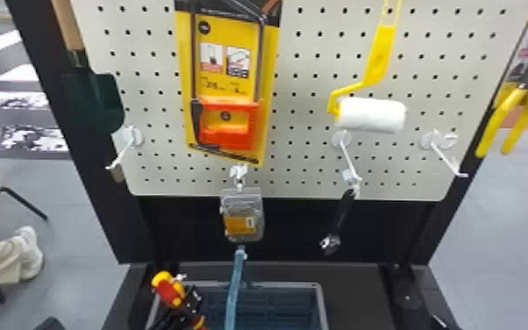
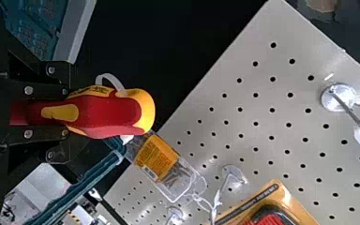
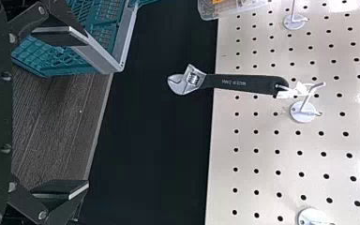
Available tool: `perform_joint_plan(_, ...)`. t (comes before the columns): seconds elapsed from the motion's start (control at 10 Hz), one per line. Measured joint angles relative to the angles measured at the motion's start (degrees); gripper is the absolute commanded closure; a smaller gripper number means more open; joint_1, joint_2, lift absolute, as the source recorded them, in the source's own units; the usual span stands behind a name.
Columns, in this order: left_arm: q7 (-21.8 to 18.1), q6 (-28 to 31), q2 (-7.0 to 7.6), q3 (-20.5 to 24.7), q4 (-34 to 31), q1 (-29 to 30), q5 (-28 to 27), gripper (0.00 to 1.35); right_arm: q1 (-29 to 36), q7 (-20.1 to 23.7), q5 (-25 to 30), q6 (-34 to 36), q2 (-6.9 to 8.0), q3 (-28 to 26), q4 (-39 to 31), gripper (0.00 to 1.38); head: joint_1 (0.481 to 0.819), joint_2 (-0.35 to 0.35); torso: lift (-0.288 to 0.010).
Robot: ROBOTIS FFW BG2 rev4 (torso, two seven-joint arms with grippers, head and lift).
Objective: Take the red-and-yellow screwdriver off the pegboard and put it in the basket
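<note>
Head view, largest first: pegboard (image 1: 311, 153), pale, perforated, upright. Basket (image 1: 285, 285), blue with grey rim, below the pegboard, its handle (image 1: 233, 285) raised. Left gripper (image 1: 190, 303), at the basket's left side, its two fingers closed on the screwdriver (image 1: 169, 289). Right gripper (image 3: 82, 112), right wrist view, fingers spread, nothing between them. Saw pack (image 1: 232, 109), yellow and orange, hung on the pegboard. Trowel (image 1: 103, 101), dark green blade, at the left edge. Paint roller (image 1: 370, 115), white sleeve, yellow frame. Clear pack (image 1: 242, 217), hung below the saw pack. Adjustable wrench (image 1: 340, 219), black handle, hung from a hook, head down. Screwdriver, off the pegboard, tilted, rounded handle end up; whether its lower end is inside the basket, cannot tell.
</note>
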Motion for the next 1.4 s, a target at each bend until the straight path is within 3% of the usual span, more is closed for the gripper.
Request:
perform_joint_plan(1.3, -2.1, -0.8, 0.08, -2.2, 5.8, -1.6, -2.5, 1.06, 0.0, 0.2, -0.3, 0.0, 0.0, 0.0, 0.4, 0.21, 0.549, 0.0, -0.1)
perform_joint_plan(1.4, -2.5, -0.4, 0.1, -2.1, 6.0, -1.7, -3.0, 0.88, 0.0, 0.3, -0.4, -0.1, 0.0, 0.0, 0.4, 0.21, 0.549, 0.0, -0.1)
